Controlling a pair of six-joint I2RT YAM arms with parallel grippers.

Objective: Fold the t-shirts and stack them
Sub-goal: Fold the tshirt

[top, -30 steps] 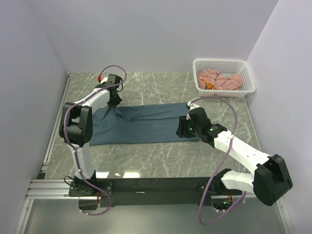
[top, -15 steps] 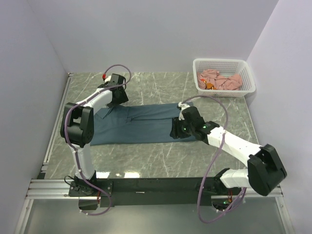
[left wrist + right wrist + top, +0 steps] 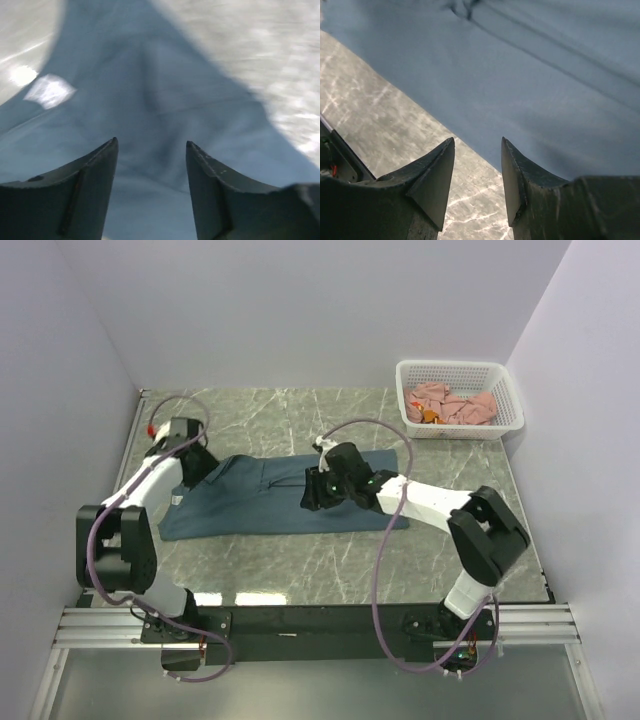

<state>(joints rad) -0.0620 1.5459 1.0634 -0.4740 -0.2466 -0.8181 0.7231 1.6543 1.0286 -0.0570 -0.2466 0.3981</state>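
Note:
The dark slate-blue t-shirt lies spread flat across the middle of the table. My left gripper stands open over its left end; in the left wrist view the left gripper hovers above blue cloth with nothing between its fingers, near a white label. My right gripper is open over the shirt's middle; in the right wrist view the right gripper sits above the shirt's near edge. Salmon-pink t-shirts lie bunched in the basket.
The white lattice basket stands at the back right corner. Marble table shows in front of the shirt, and marble also shows under the right fingers. Walls close in on both sides and at the back.
My left gripper opened, let go of the shirt's far-left part and swung left. My right arm slid left from the shirt's right end to its middle.

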